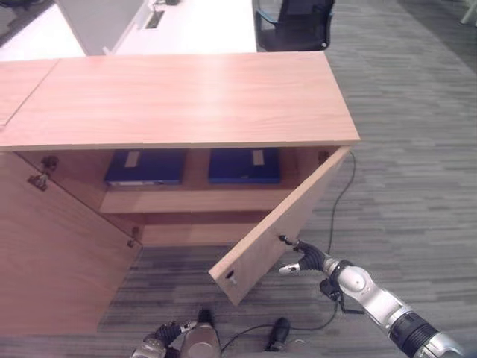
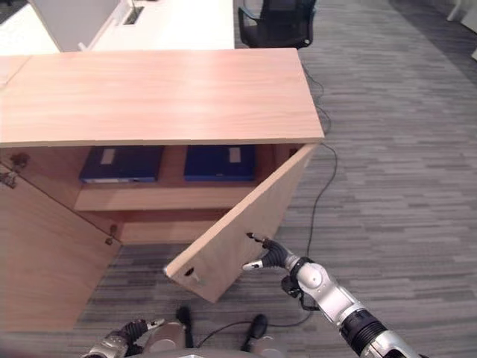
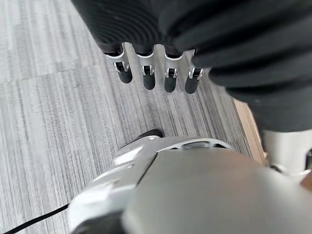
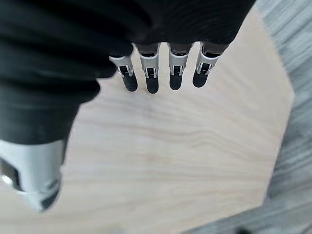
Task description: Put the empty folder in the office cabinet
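A low wooden office cabinet (image 1: 179, 97) is seen with both doors swung open on a grey striped carpet (image 1: 417, 149). Two blue folders are laid flat on its upper shelf, the left folder (image 1: 145, 166) and the right folder (image 1: 244, 165) side by side, near but apart. The right door (image 1: 279, 224) is angled out between the shelf and the right hand (image 1: 304, 257), whose fingers are held straight against the door's outer face, nothing being gripped. The left hand (image 1: 165, 333) is held low before the cabinet, fingers relaxed and empty. The left door (image 1: 52, 246) is swung wide. A black office chair (image 1: 294, 26) and a white desk (image 1: 194, 26) are seen behind.
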### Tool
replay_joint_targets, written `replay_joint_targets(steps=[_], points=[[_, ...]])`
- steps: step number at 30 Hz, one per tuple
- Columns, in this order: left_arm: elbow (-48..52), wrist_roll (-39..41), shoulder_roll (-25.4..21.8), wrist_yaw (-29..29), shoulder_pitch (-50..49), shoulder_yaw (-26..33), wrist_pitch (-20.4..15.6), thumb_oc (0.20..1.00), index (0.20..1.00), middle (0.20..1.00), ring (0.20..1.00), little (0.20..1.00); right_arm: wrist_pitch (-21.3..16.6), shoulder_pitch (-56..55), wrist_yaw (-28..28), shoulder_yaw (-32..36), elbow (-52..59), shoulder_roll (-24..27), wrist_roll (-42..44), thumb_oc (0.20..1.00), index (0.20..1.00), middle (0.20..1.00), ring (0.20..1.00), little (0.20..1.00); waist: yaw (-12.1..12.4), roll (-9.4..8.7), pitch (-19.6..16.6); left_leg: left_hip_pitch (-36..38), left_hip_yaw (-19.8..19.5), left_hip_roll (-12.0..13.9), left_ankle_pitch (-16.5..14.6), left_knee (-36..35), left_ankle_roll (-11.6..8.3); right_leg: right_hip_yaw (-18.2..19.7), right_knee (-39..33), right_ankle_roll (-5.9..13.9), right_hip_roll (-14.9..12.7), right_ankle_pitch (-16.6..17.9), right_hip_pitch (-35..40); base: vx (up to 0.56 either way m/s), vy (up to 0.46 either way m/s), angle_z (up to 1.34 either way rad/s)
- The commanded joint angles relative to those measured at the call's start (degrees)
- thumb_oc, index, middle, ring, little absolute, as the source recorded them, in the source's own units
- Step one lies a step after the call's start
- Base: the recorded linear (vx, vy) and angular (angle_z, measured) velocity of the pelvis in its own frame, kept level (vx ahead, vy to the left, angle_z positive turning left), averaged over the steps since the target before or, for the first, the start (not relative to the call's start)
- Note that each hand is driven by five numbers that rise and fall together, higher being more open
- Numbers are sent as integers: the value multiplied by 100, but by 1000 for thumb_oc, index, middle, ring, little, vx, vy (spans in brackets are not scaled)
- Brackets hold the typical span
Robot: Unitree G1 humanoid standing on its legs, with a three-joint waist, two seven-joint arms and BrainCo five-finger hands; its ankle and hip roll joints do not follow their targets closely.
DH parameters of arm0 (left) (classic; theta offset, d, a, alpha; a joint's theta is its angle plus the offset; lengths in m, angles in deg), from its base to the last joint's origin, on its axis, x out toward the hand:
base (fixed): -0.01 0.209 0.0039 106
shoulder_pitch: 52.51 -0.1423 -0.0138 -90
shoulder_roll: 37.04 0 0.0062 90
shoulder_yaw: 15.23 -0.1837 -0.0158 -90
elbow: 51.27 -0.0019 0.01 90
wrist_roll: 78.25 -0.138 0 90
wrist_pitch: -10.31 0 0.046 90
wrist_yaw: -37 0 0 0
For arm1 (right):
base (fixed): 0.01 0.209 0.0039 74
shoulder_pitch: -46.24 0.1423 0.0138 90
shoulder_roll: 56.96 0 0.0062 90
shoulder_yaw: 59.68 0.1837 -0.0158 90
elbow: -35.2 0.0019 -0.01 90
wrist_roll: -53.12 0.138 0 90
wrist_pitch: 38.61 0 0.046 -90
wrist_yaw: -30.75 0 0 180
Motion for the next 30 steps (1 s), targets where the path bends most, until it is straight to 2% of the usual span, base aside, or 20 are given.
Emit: replay_joint_targets(steps=[1,4,7,9,12,17,19,24,25,30], points=[[-133,11,42,29,-6,-47,-14,1000,1000,1000,1000,1000,-373,612,-34,53,-8,-408,95,1000,1000,1000,1000,1000,144,-51,-287,639,25,365,-335,-43,-369,38,373,175,54,-878,-117,-35,32,98],[-155,10,69,9,22,-65,-6,1000,1000,1000,1000,1000,-357,674,-16,50,-114,-467,77,1000,1000,1000,1000,1000,96,14,-370,794,127,405,-264,47,-423,-225,471,131,-12,-904,-172,-62,61,77],[-170,-111,145,-59,47,-154,41,1000,1000,1000,1000,1000,-314,554,35,196,-162,-480,15,1000,1000,1000,1000,1000,-64,185,-584,974,367,252,-362,-442,-450,-703,493,149,-184,-809,-210,-71,155,112],[-159,-135,155,-70,29,-168,50,1000,1000,1000,1000,1000,-297,499,40,234,-145,-478,-8,1000,1000,1000,1000,1000,-87,202,-623,971,389,206,-332,-584,-439,-785,469,172,-227,-747,-186,-26,131,111],[-133,-301,142,-105,-20,-224,51,1000,1000,1000,1000,1000,-238,360,59,299,-180,-533,-113,1000,1000,1000,1000,1000,8,251,-718,1000,344,48,-370,-1032,-372,-977,473,234,-391,-634,-102,-33,183,79],[-126,-270,103,-104,-62,-203,35,1000,1000,1000,1000,1000,-245,360,239,411,-282,-621,-223,1000,1000,1000,1000,1000,125,234,-724,926,119,-228,-411,-1220,-182,-1137,571,391,-680,-406,-85,-44,175,34],[-46,-271,101,-44,-69,-246,2,1000,1000,1000,1000,1000,-203,495,612,620,-558,-743,-524,1000,1000,1000,1000,1000,211,213,-692,887,-53,-432,-495,-1248,-15,-1214,656,494,-897,-249,-47,-60,187,28],[45,-286,113,35,-51,-454,-44,1000,1000,1000,1000,1000,-125,1024,1209,1053,-1238,-817,-693,1000,1000,1000,1000,1000,305,178,-666,884,-250,-701,-582,-1294,184,-1313,704,674,-1154,-14,9,-55,135,16],[71,-345,95,42,-73,-559,-69,1000,1000,1000,1000,1000,-105,1281,1454,1290,-1571,-712,-717,1000,1000,1000,1000,1000,351,163,-689,880,-335,-815,-612,-1324,260,-1339,698,748,-1253,114,25,-26,88,22],[68,-334,-33,-7,-68,-697,-151,1000,1000,1000,1000,1000,-56,1795,1806,1776,-2477,-303,-595,1000,1000,1000,1000,1000,409,115,-696,902,-469,-1047,-631,-1403,387,-1373,654,941,-1445,385,57,-53,112,24]])
